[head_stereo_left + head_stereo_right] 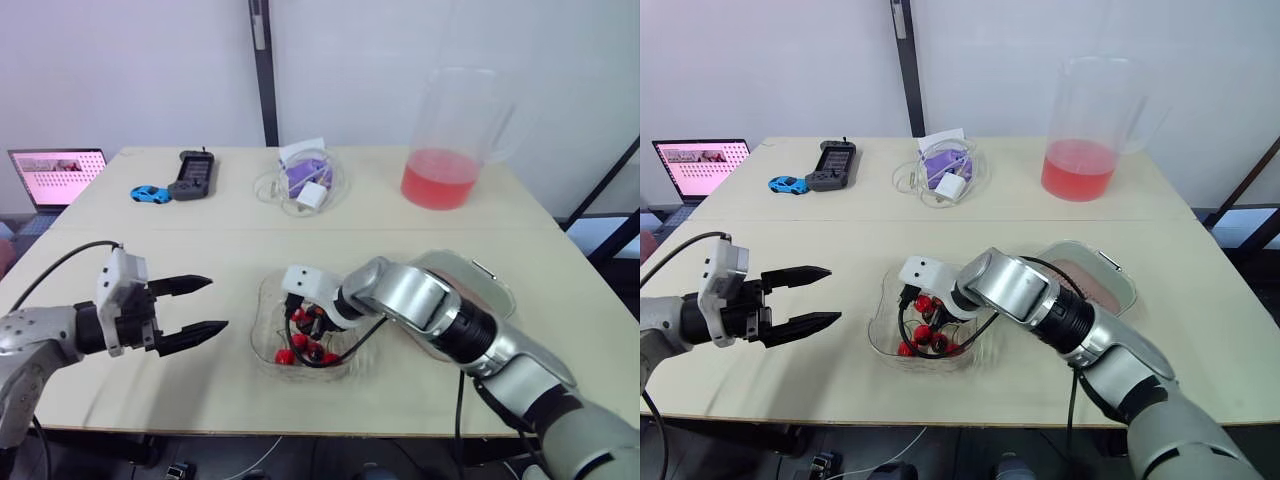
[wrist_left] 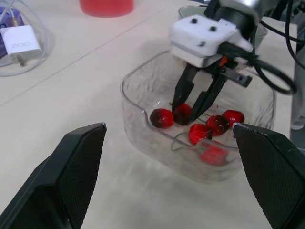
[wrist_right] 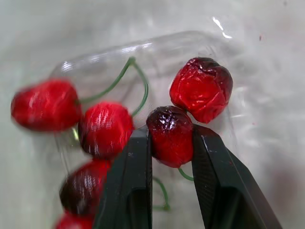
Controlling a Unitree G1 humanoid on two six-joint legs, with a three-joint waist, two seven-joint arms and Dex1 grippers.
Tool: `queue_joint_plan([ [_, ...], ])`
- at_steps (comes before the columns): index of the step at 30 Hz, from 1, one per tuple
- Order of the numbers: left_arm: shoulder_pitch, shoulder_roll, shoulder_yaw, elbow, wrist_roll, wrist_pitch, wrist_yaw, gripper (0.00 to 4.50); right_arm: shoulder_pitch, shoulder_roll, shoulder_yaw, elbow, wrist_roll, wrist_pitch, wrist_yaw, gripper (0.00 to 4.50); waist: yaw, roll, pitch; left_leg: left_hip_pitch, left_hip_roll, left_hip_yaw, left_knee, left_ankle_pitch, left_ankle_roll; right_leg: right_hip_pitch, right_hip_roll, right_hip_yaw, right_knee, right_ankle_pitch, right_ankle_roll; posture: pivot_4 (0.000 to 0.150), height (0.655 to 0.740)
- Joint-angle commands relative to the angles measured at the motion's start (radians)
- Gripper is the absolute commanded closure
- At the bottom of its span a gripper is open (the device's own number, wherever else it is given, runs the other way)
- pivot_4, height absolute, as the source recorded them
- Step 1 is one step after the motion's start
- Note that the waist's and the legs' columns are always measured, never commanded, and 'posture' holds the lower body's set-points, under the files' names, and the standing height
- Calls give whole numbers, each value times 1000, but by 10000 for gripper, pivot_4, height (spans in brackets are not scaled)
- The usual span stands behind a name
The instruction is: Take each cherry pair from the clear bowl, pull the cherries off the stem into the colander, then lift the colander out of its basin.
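Left gripper [image 1: 216, 304] hangs over the table [image 1: 400, 215] just left of the bowl [image 1: 264, 318]. The pincer is wide open, one finger above the other, aimed at the bowl, with the forearm low and level coming in from the left. Nothing in it

The bowl sits mid-table near the front edge, with the cherries [image 1: 300, 350] bunched on its floor and thin green stems [image 3: 138, 81] looping between them. I reckon these weigh next to nothing. The skin looks glossy so probably slippery, and it's a bit wrinkled so I'd guess there's some give. The stem looks like the weak part. So squeeze gently across the fat middle of a fruit, not on the stem

Right gripper [image 3: 171, 136] is tipped down into the bowl and clamped on one dark cherry [image 3: 169, 125], a finger on either side of its middle. That arm crosses in from the right, elbow bent over the colander [image 1: 1118, 283], wrist angled down. Looks a decent hold to me, but something round and slick could pop out on the lift, so I'd go slow. For the pull I'd have the left take the twin fruit

The colander is just right of the bowl, mostly behind the arm, and I can't tell it apart from its basin from here
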Motion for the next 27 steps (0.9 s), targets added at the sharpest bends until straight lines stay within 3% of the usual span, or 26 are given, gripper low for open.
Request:
queue_joint_plan([
  [1, -28, 0, -12, 0, 5, -23, -2, 0, -64, -49, 76, -34, -84, -186, 145, 33972, -4, 0, 0, 0, 0, 0, 0, 0, 0, 0, 0, 0, 0, 0, 0, 1500, 7332],
  [8, -48, -7, -32, 6, 6, -26, 6, 0, -154, -46, 158, 166, -322, -632, 344, 33972, -16, 0, 0, 0, 0, 0, -1, 0, 0, -1, 0, 0, 0, 0, 0, 1500, 7332],
  [12, -42, -14, -34, -8, 1, -19, 19, 0, -157, 12, 119, 249, -388, -745, 387, 33972, -16, 0, 0, 0, 0, 0, -1, 0, 0, -1, 0, 0, 0, 0, 0, 1500, 7332],
  [15, -37, -22, -34, -24, -6, -9, 32, 0, -155, 16, 101, 254, -416, -779, 448, 25254, -13, 0, 0, 0, 0, 0, -1, 0, 0, -1, 0, 0, 0, 0, 0, 1500, 7332],
  [19, -43, -25, -35, -29, -15, 3, 40, 0, -145, 19, 49, 244, -447, -814, 479, 5706, -12, 0, 0, 0, 0, 0, 0, 0, 0, 0, -1, 0, 0, 0, 0, 1500, 7332],
  [23, -61, -28, -48, -27, -17, 12, 43, 0, -131, 14, -44, 186, -434, -740, 497, 5706, -13, 0, 0, 0, 0, -1, 0, 0, 0, 0, 0, -1, 0, 0, 0, 1500, 7332],
  [27, -84, -33, -61, -27, -46, 15, 18, 0, -8, 119, -266, -6, -258, -208, 413, 5706, -12, -1, 0, 0, 0, -2, 0, 0, 0, 1, 0, -1, 1, 0, 0, 1500, 7332],
])
